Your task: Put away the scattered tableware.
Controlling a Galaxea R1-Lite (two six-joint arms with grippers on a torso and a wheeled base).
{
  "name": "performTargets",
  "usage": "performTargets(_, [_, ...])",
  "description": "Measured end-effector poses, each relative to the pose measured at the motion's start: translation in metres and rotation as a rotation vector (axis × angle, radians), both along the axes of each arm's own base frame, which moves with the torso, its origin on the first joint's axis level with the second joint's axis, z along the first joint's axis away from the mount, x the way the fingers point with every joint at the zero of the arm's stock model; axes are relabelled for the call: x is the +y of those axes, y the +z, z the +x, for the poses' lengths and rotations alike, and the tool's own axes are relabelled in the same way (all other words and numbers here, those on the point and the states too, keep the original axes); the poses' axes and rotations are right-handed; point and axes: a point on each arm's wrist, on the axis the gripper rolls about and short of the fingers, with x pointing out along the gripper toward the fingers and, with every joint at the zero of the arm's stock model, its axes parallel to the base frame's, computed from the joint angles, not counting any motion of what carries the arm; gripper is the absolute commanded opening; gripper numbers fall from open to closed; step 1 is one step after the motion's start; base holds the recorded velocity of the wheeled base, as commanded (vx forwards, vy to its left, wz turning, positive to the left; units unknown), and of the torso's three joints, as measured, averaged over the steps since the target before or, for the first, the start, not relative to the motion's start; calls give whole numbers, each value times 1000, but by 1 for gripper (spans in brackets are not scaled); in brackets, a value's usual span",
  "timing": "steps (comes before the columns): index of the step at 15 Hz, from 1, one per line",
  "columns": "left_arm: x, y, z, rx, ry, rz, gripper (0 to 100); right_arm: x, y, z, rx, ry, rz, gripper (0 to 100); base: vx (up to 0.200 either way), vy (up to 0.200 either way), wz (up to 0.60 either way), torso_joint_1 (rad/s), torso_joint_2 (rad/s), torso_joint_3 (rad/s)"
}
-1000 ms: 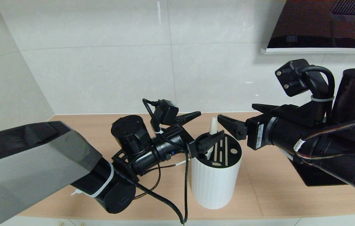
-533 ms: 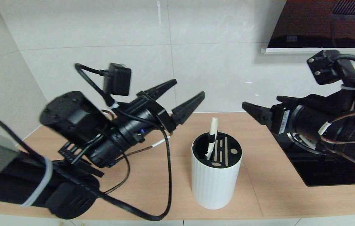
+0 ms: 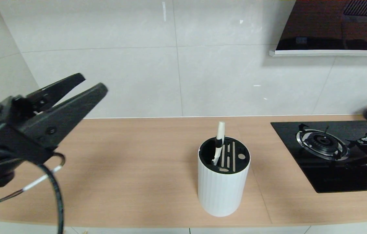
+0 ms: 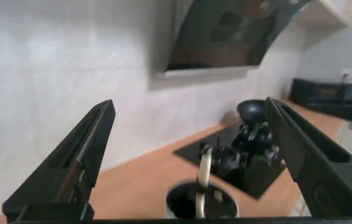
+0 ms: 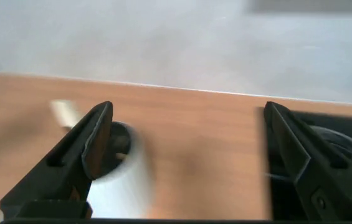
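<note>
both arms drawn back from holder since a second ago: left gripper [image 3: 93, 83] now at far left, right gripper [image 5: 187, 107] at far right by hob [image 3: 333, 182]. left gripper jaws spread wide, nothing between; right gripper likewise released, empty. utensil [image 3: 218, 138], white handle with black band, stands slightly tilted in large opening of holder [image 3: 223, 191], handle up, same as half second ago. holder white, ribbed, upright on counter [image 3: 138, 156], well apart from both grippers, near hob.
</note>
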Motion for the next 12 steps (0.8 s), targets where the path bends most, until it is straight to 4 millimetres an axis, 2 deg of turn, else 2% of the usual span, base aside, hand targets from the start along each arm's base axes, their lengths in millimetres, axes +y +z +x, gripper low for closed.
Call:
performTargets(2, [20, 4, -44, 60, 14, 24, 100, -23, -11, -34, 9, -71, -11, 100, 0, 0, 0, 0, 0, 0])
performTargets(5, [49, -1, -113, 141, 35, 47, 100, -43, -30, -79, 24, -145, -62, 100, 0, 0, 0, 0, 0, 0])
performTargets(7, [65, -5, -159, 68, 76, -11, 100, -50, -43, -106, -8, -205, -90, 100, 0, 0, 0, 0, 0, 0])
performTargets(10, [74, -24, -201, -36, 171, -70, 100, -53, -68, -132, -55, -286, -99, 100, 0, 0, 0, 0, 0, 0])
performTargets(12, [74, -35, -211, -72, 284, -107, 100, -50, -78, -138, -92, -373, -81, 100, 0, 0, 0, 0, 0, 0])
